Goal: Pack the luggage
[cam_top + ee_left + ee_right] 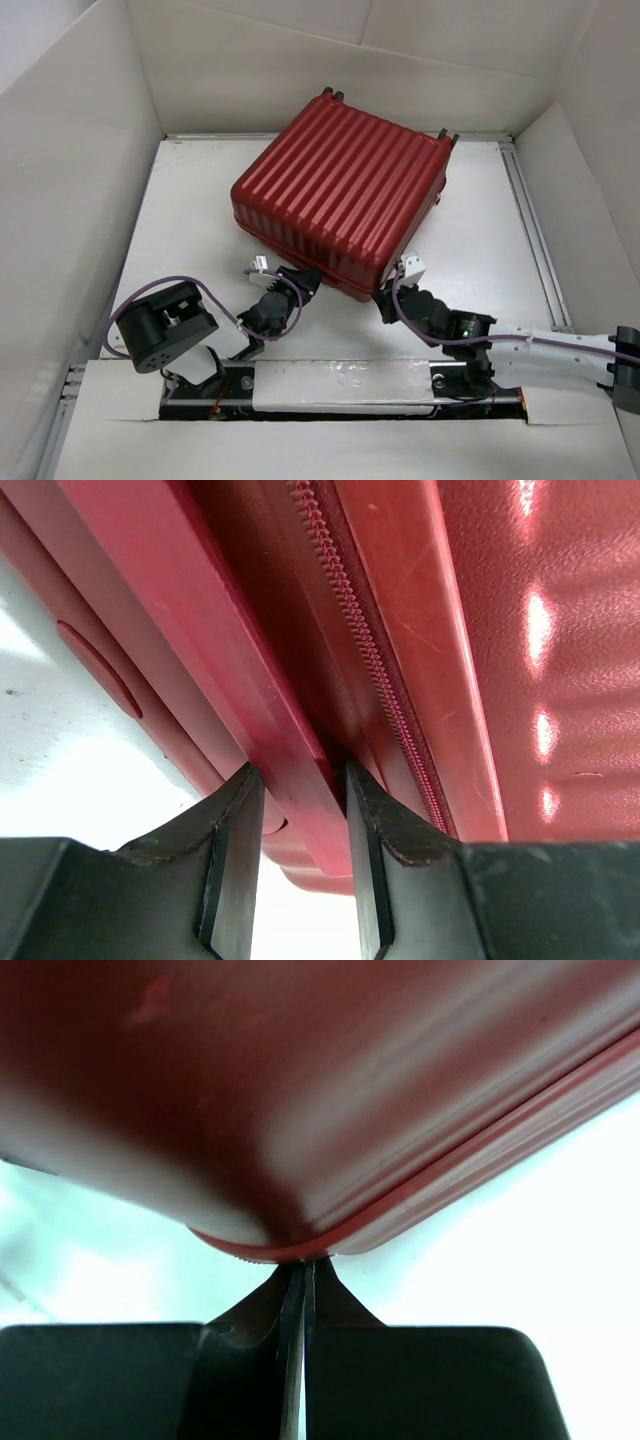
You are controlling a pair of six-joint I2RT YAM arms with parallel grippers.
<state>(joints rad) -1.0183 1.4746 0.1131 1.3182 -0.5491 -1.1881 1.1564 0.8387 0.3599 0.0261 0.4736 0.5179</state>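
Note:
The luggage (345, 195), a dark red ribbed hard-shell case, lies closed and flat on the white table, its wheels (448, 134) pointing to the far side. My left gripper (303, 279) is at its near edge. In the left wrist view that gripper (300, 772) is shut on a red strip of the case, the handle (200, 630), beside the zipper (372, 660). My right gripper (386, 300) is at the near right corner. In the right wrist view the gripper (305, 1266) is shut, tips touching the corner rim of the luggage (300, 1080). Nothing is pinched there.
White walls (70, 170) enclose the table on the left, back and right. A metal rail (535, 230) runs along the right side. The arm bases and cables lie along the near edge (340, 385).

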